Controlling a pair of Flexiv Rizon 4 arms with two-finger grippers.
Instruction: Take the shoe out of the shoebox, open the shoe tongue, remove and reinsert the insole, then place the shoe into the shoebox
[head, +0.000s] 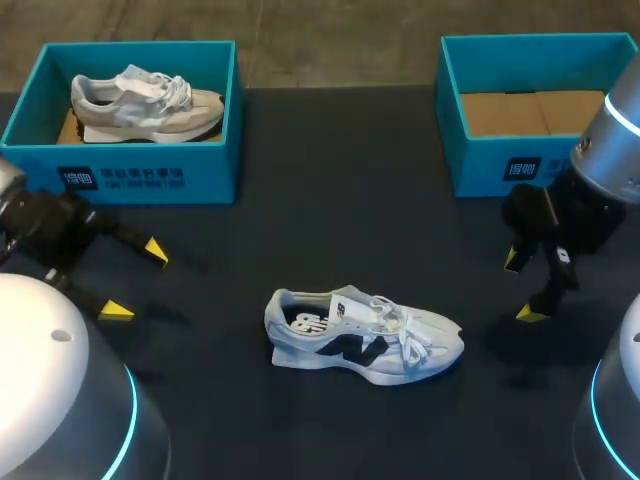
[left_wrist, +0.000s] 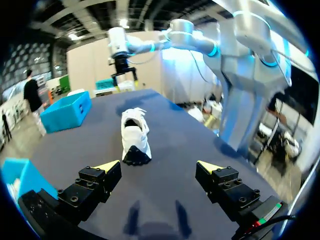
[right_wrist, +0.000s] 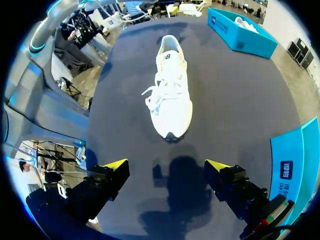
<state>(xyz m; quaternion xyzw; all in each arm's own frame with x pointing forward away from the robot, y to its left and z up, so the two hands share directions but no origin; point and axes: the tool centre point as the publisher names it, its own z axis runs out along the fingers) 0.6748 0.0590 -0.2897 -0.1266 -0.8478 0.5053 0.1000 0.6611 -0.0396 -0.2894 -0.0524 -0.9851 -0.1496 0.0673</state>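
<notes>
white shoe (head: 365, 335) sits upright on its sole mid table (head: 330, 220), out of both boxes, nearer the front edge. heel points to the left arm's side, toe to the right arm's. laces lie loose over the top, and a dark insole shows in the heel opening.

left gripper (head: 135, 281) hovers well apart from the shoe, off its heel end, jaws spread wide w/ nothing btwn them. in the left wrist view the shoe (left_wrist: 135, 137) lies ahead of the left gripper (left_wrist: 159, 167), heel first and roughly in line w/ the gap btwn the yellow tips, not touching either finger.

right gripper (head: 520, 287) hangs off the toe end, closer to the shoe than the left one but still apart. its jaws are also wide open & empty. in the right wrist view the shoe (right_wrist: 171, 95) is straight ahead of the right gripper (right_wrist: 167, 165), toe toward it, centred on the gap, w/ bare table btwn toe & tips.

left shoebox (head: 125, 170) at the far left corner holds a second shoe (head: 145, 103), pale grey/white. right shoebox (head: 490, 160) at the far right corner shows only its cardboard floor, and it stands just behind the right gripper.
</notes>
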